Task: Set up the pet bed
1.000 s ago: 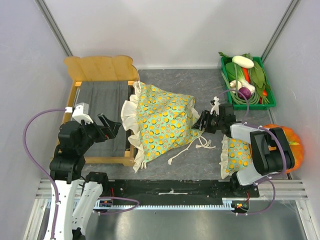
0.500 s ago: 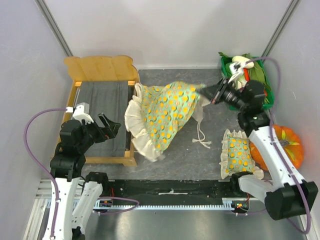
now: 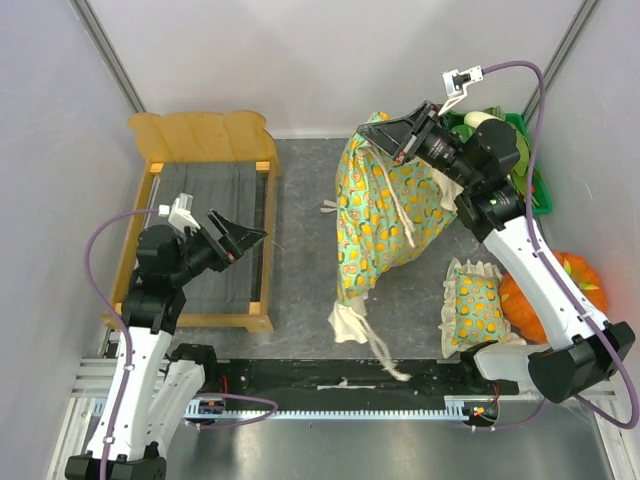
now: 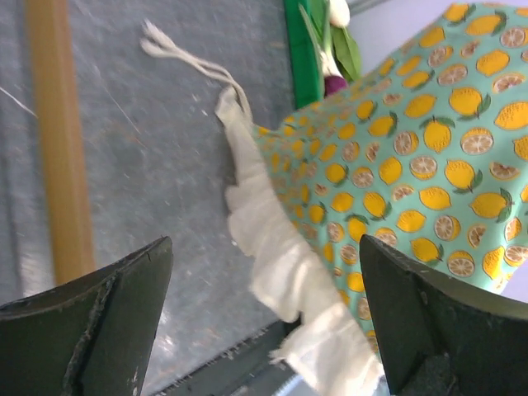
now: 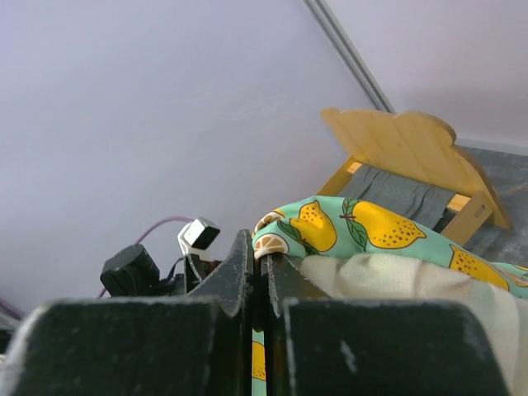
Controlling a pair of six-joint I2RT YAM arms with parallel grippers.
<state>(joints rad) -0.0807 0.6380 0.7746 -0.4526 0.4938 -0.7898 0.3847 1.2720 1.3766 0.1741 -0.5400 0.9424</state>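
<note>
The pet bed [image 3: 203,137], light wood with a wavy headboard and dark fabric base, stands at the back left; its headboard [image 5: 404,148] also shows in the right wrist view. My right gripper [image 3: 385,137] is raised high over the table's middle, shut on a corner of the green lemon-print blanket [image 3: 385,215]. The blanket hangs down and its ruffled end touches the table. The pinched fabric [image 5: 371,227] bulges beside the closed right gripper [image 5: 262,256]. My left gripper [image 3: 245,238] is open over the bed's right rail and empty. Between the open left gripper [image 4: 264,330] I see the hanging blanket [image 4: 412,148].
A matching ruffled pillow [image 3: 472,305] lies at the front right, beside an orange pumpkin [image 3: 585,285]. A green crate of vegetables [image 3: 535,195] sits at the back right, partly behind the right arm. The bed's side rail [image 4: 62,165] runs along the left of the left wrist view.
The right gripper has shut on the blanket and lifted it up and back off the table, so it now hangs. The left gripper has turned slightly toward it.
</note>
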